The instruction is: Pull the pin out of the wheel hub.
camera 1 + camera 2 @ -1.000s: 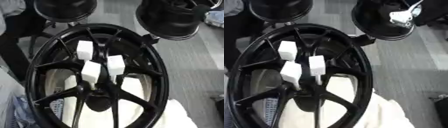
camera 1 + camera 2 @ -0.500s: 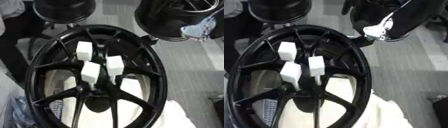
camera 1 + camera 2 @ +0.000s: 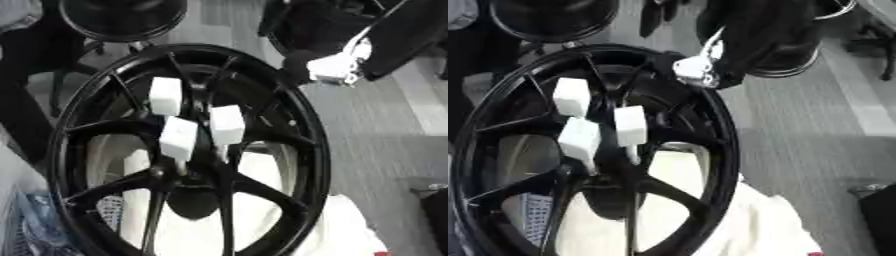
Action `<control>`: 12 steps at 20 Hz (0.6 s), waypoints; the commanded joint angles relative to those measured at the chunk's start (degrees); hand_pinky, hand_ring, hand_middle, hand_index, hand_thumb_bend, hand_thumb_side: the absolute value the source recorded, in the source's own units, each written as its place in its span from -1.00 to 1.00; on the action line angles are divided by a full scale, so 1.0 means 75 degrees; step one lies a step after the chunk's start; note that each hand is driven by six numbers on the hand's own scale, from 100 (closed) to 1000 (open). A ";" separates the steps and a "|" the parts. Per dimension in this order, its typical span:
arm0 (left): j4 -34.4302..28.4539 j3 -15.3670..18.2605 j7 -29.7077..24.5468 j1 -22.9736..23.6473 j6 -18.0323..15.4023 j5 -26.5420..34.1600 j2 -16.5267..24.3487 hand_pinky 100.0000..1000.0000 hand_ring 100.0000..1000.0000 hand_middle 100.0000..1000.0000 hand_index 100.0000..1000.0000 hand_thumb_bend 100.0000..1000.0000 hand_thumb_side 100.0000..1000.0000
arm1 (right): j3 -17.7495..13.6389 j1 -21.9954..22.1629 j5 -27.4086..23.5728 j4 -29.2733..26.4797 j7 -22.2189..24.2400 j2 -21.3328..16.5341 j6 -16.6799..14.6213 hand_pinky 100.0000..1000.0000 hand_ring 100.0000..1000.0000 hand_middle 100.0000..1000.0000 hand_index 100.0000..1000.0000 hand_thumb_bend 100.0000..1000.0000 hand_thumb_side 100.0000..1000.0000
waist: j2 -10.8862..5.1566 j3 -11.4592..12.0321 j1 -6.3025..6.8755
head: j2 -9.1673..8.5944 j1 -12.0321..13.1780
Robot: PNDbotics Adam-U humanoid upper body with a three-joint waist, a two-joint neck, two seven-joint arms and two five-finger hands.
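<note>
Three white block-headed pins (image 3: 179,137) stood in the centre of the black spoked wheel hub (image 3: 297,130), none drawn. Right hand (image 3: 697,70) hovered at the upper rim, apart from them; its fingers' state could not be told. Grasp and pull both remained.

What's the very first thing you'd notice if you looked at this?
A big black wheel hub fills most of the picture, tilted, with thin spokes running out from its middle. Three white blocks stand out brightly near the hub's centre, two side by side and one a little higher. At the upper right, the robot's right arm, black with a silver-white joint, reaches in towards the wheel's rim.
</note>
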 commanded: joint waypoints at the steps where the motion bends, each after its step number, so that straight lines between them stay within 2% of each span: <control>1: -0.0071 0.0060 -0.0005 -0.0079 -0.0006 0.0032 0.0233 0.54 0.69 0.68 0.79 0.26 -0.11 | 0.0086 -0.0214 0.0003 0.0212 0.0084 0.0084 0.0126 0.78 0.70 0.59 0.66 -0.82 0.13 | -0.0175 -0.0001 0.0038 | 0.0082 -0.0049; 11: -0.0043 0.0013 -0.0039 -0.0076 0.0019 0.0052 0.0192 0.54 0.69 0.68 0.79 0.25 -0.14 | 0.0581 -0.0427 0.0212 0.0722 -0.0056 0.0605 0.0382 0.78 0.72 0.61 0.68 -0.77 0.10 | -0.0247 0.0016 0.0046 | 0.0093 -0.0056; 12: -0.0042 0.0007 -0.0045 -0.0072 0.0020 0.0051 0.0190 0.54 0.69 0.68 0.79 0.25 -0.10 | 0.0620 -0.0438 0.0252 0.0717 -0.0106 0.0635 0.0444 0.78 0.72 0.61 0.68 -0.81 0.14 | -0.0239 0.0017 0.0046 | 0.0093 -0.0044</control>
